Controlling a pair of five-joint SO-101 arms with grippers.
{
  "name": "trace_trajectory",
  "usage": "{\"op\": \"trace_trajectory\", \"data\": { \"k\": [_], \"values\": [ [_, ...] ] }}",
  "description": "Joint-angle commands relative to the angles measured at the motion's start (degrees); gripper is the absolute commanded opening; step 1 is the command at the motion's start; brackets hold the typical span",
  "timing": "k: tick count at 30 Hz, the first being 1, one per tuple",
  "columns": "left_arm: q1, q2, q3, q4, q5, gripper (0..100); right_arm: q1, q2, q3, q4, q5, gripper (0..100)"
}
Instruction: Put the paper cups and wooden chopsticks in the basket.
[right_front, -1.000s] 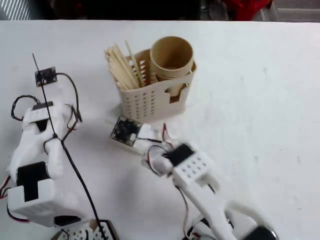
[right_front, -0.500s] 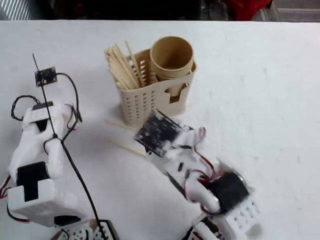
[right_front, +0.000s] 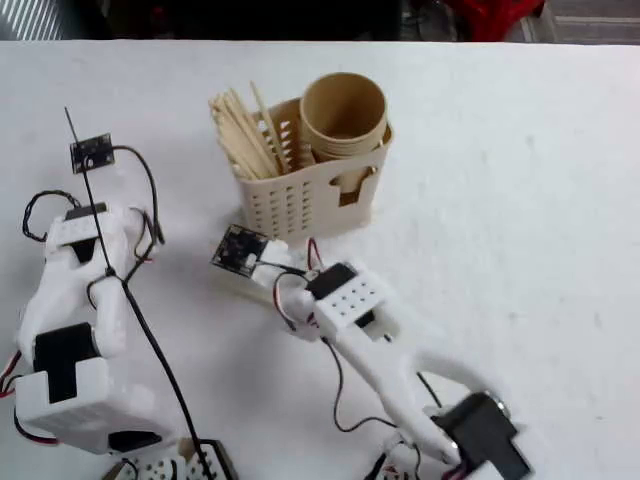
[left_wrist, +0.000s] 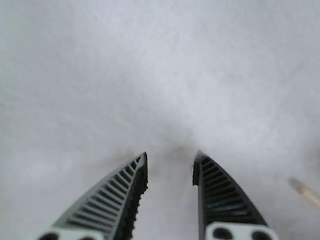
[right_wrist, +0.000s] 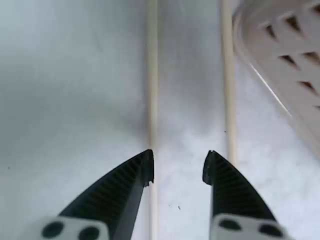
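Chopsticks (right_wrist: 152, 75) lie before the parted right claw (right_wrist: 177, 167), beside the basket (right_wrist: 272, 47).

Left arm (right_front: 70, 295): folded back over its base, wrist tipped downward | left end effector (left_wrist: 170, 161): fingers parted, tips apart | right arm (right_front: 385, 365): stretched forward and inward, wrist bent down | right end effector (right_wrist: 177, 160): fingers parted, tips apart.

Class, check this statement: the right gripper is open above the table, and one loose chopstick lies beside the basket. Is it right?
Not quite. The right wrist view shows two loose chopsticks beside the basket, not one: one chopstick and the other chopstick nearer the basket. The right gripper is open above the table.
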Motion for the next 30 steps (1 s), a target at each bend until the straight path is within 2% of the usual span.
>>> {"op": "trace_trajectory", "data": {
  "k": [1, 8, 12, 18, 22, 27, 30],
  "values": [
    [0.6, -0.3, -0.4, -1.3, -0.6, 17, -1.2, 3.0, -0.3, -1.8, 1.2, 18.3],
    [0.6, -0.3, -0.4, -1.3, -0.6, 17, -0.9, 6.8, -0.3, -3.6, 1.1, 12.1],
    [0.6, -0.3, -0.4, -1.3, -0.6, 17, -0.9, 6.5, -0.2, -3.6, 1.1, 0.8],
    [0.6, -0.3, -0.4, -1.3, -0.6, 17, -0.9, 4.4, 0.2, -3.0, 1.0, 1.6],
    [0.6, -0.3, -0.4, -1.3, -0.6, 17, -1.2, -5.1, 1.2, 1.6, 0.6, 1.6],
    [0.6, -0.3, -0.4, -1.3, -0.6, 17, -1.2, -23.3, 1.8, 7.3, -6.0, 1.6],
    [0.6, -0.3, -0.4, -1.3, -0.6, 17, -1.2, -34.8, 1.1, 9.3, -7.2, 1.6]
  ]
}}
